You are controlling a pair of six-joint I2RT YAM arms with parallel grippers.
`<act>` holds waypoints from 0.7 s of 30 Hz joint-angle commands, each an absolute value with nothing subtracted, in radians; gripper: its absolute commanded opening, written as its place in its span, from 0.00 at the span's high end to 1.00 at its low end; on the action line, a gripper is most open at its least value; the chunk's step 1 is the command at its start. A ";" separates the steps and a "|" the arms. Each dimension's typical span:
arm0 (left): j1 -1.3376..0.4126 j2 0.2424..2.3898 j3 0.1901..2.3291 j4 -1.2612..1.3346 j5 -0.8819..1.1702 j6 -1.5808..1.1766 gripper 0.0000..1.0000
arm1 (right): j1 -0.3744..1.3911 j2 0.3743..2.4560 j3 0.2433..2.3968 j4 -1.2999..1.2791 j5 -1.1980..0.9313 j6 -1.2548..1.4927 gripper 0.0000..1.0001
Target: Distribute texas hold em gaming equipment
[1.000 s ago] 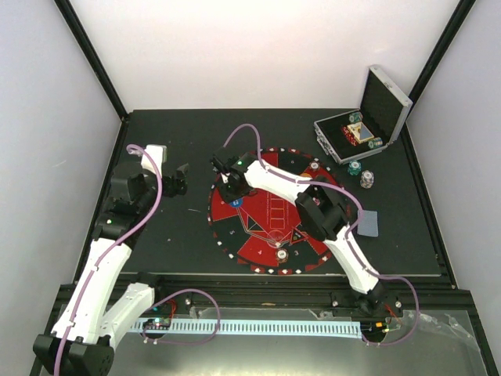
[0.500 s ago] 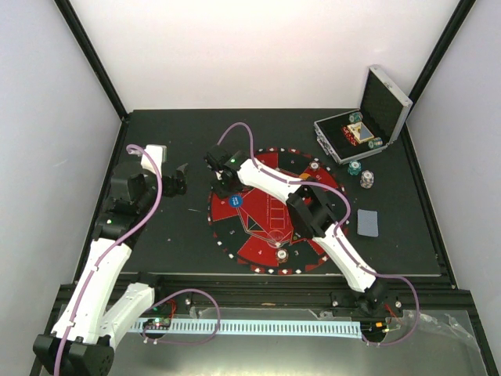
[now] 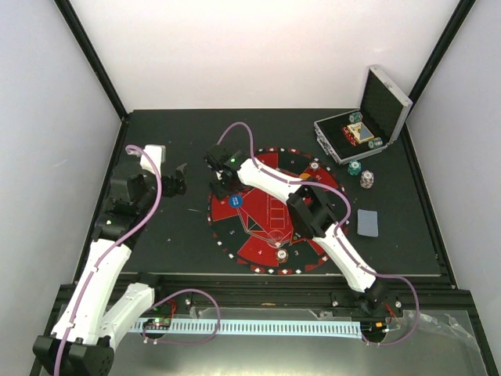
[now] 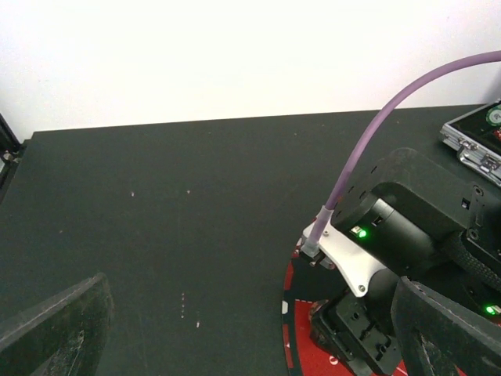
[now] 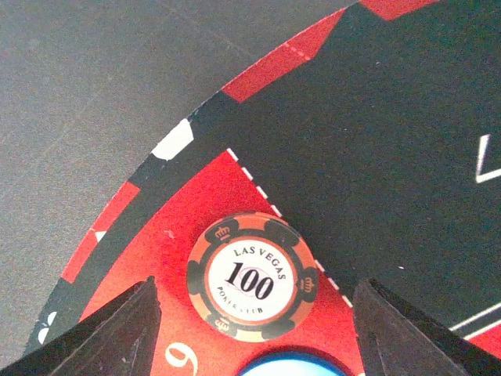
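An orange-and-black "100" poker chip (image 5: 252,276) lies flat on a red sector of the round mat (image 5: 156,235), near its rim. My right gripper (image 5: 254,329) is open just above it, with one finger on each side and neither touching. A blue marker disc (image 5: 293,366) lies right next to the chip; it also shows in the top view (image 3: 237,200). My right gripper (image 3: 221,182) is at the mat's far left edge. My left gripper (image 3: 178,178) is open and empty over the bare table left of the mat. A teal chip (image 3: 355,168), a white-grey chip (image 3: 367,179) and grey-blue cards (image 3: 368,222) lie to the right.
The open silver case (image 3: 364,129) holding more chips stands at the back right. Other chips (image 3: 314,166) and small markers (image 3: 282,249) sit on the mat (image 3: 258,254). In the left wrist view my right arm's wrist (image 4: 399,235) is close in front of my left gripper (image 4: 250,337).
My right arm has reached a little further left and back over the mat's rim, then held there. My left gripper has barely moved.
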State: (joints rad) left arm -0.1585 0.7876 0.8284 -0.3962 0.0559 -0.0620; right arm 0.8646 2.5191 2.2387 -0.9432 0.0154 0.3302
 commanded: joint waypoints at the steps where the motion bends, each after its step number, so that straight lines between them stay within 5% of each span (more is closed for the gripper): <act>1: -0.164 0.746 0.834 -0.402 0.008 -0.065 0.01 | 0.859 2.421 2.262 -0.958 0.061 0.318 0.30; 11: -0.163 0.679 0.809 -0.372 -0.053 -0.072 0.01 | 0.696 1.875 1.734 -0.896 0.183 0.277 0.18; 21: -0.164 0.688 0.811 -0.375 -0.032 -0.074 0.01 | 0.139 1.564 1.214 -0.761 0.218 0.334 0.17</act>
